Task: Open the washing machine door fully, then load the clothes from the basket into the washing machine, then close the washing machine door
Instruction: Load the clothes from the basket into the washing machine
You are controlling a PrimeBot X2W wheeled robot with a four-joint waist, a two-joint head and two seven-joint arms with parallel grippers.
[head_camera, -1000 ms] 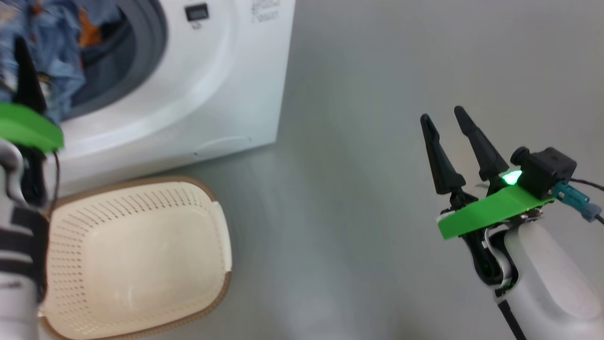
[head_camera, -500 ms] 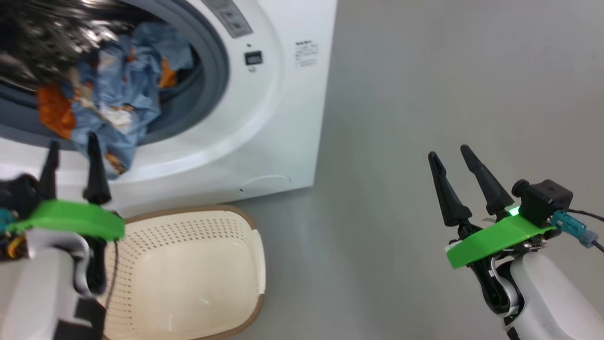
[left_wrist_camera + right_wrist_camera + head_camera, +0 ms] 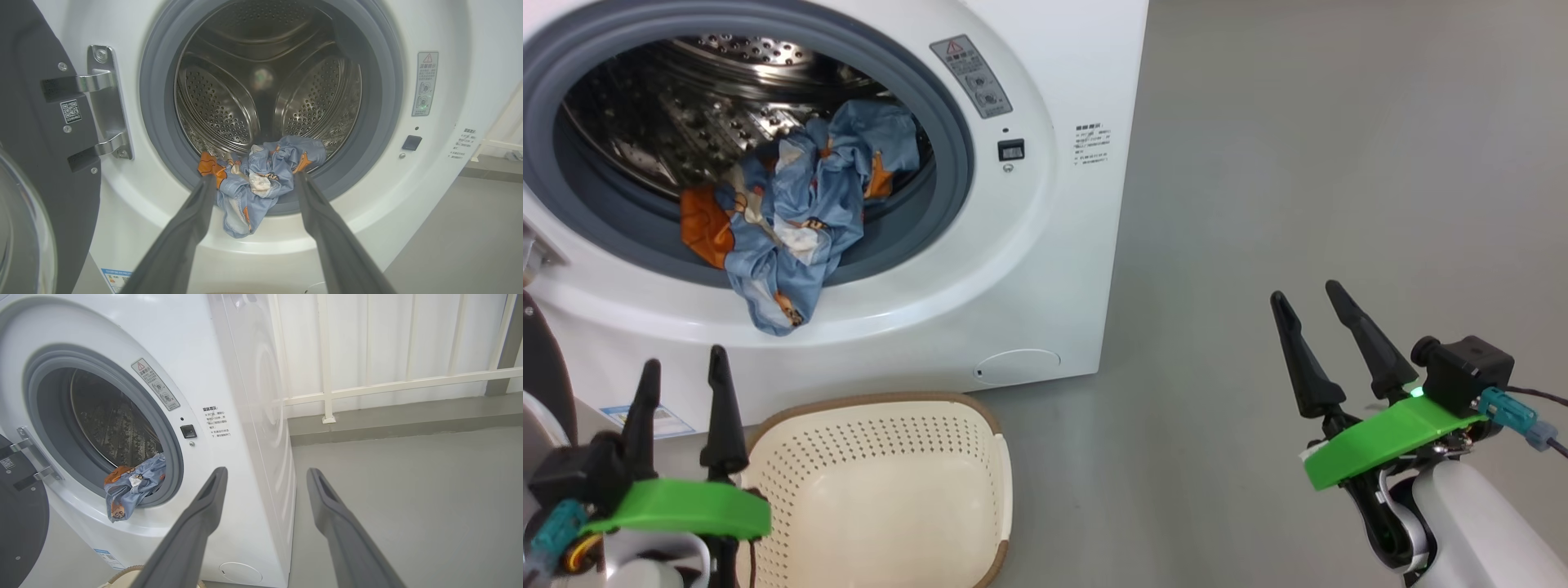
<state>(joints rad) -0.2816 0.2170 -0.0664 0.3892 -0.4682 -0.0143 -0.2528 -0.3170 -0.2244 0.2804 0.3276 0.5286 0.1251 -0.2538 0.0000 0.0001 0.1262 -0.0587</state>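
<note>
Crumpled soft clothes (image 3: pixel 792 229) are drooping over the grey rubber gasket (image 3: pixel 952 163) at six o'clock in the perforated steel drum (image 3: pixel 670 98) | cream basket (image 3: pixel 866 398) is sitting partly out of frame | left hand (image 3: pixel 684 359), right hand (image 3: pixel 1305 292): fingers standing apart, holding nothing.

— What's underfoot?
— A smooth grey floor (image 3: pixel 1298 163), evenly lit, with a soft pale sheen.
— And along its far edge?
— A raised grey kerb (image 3: pixel 408 420). A white railing (image 3: pixel 408 384) stands on it, upright bars crossed by one rail. The backdrop behind is flat and white; wall or window, I can't tell.
— Anything at the right end?
— A dark grey pillar (image 3: pixel 506 343).
</note>
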